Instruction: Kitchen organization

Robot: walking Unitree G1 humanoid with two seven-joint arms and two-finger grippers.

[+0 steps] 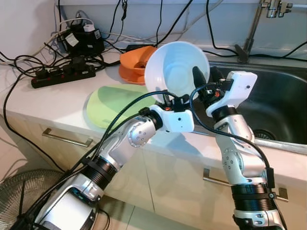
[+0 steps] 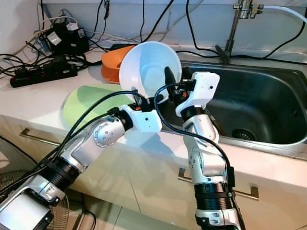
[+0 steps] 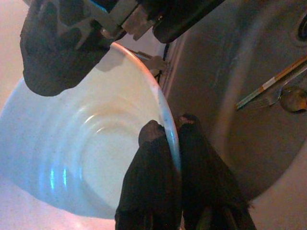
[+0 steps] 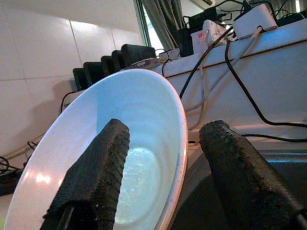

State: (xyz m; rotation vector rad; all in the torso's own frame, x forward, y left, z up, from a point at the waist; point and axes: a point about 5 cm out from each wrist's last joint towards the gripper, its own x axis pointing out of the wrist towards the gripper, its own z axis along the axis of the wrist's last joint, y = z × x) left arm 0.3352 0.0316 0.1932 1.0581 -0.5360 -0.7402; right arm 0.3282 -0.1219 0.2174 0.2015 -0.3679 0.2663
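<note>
Left tool [image 3: 173, 143] pinches the white bowl [image 1: 175, 67] rim, holding it tilted above the worktop [image 1: 53, 103] edge; right tool [image 4: 165, 163] straddles the rim at three o'clock, fingers apart

Left arm reaches up and forward from lower left, elbow bent, wrist turned inward. Left gripper [image 1: 168, 99] has jaws closed tight on a white bowl [image 1: 173, 67] rim, one finger [image 3: 148, 182] inside, the other outside. Right arm rises nearly vertical from lower right, forearm angled left. Right gripper [image 1: 204, 79] jaws are apart, straddling the same rim, one finger [image 4: 93, 177] inside.
</note>
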